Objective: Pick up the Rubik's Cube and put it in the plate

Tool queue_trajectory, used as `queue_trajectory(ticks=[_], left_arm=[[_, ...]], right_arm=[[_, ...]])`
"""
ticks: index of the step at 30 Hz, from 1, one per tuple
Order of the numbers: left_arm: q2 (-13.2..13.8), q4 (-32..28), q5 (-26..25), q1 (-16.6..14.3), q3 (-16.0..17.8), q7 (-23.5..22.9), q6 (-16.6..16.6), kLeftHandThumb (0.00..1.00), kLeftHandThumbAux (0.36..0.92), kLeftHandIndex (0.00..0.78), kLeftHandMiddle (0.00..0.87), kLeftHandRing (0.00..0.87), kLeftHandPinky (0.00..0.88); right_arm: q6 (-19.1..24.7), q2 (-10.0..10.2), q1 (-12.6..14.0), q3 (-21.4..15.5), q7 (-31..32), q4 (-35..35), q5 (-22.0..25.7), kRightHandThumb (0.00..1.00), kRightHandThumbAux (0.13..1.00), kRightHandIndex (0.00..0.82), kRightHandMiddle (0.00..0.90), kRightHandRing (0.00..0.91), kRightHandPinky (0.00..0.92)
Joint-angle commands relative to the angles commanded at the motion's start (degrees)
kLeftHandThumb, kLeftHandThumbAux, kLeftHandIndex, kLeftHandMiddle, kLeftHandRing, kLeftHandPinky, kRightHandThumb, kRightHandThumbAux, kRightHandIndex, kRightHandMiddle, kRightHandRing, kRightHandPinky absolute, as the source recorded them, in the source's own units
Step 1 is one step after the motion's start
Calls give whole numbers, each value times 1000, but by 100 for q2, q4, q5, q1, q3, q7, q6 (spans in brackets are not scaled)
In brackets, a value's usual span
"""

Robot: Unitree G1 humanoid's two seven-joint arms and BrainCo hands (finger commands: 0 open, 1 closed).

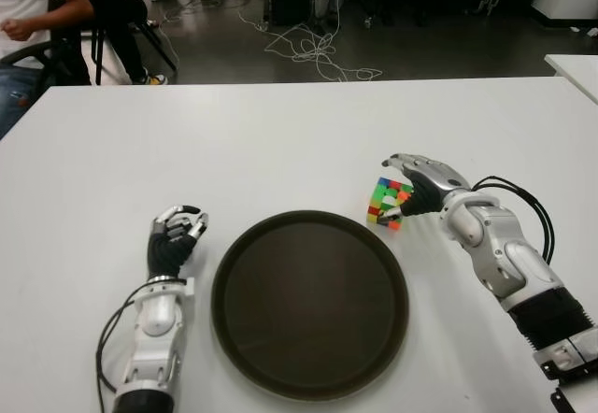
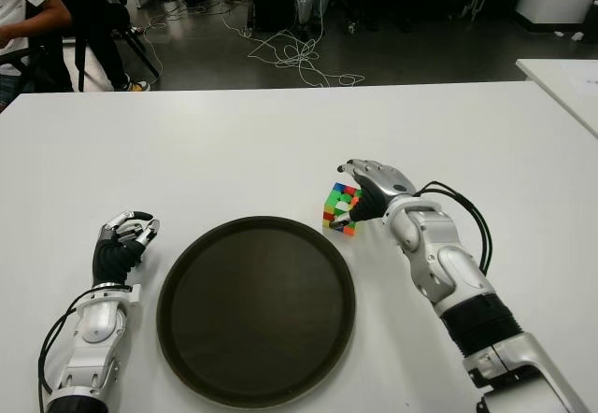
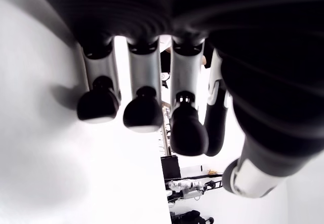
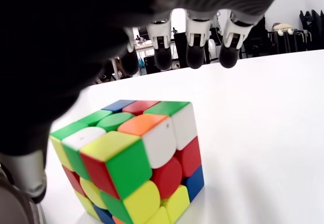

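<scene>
The Rubik's Cube stands on the white table, just past the right rim of the dark round plate. My right hand reaches over the cube from the right. In the right wrist view its fingers stretch out above and beyond the cube, apart from it. The thumb shows low beside the cube, not pressed onto it. This hand is open. My left hand shows on the table left of the plate, its fingers loosely bent and holding nothing.
A seated person is beyond the table's far left corner. Loose cables lie on the floor behind the table. A second white table's corner shows at the far right.
</scene>
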Motion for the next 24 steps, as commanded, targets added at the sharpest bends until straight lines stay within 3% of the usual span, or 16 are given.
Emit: queue_trajectory(ticks=[24], left_arm=[[15,-141,136,17,-37,114,309,705,707,442,800,825,809]], right_arm=[[-17,32,-99,69,-35,142,-16,0,606,0,0,0,0]])
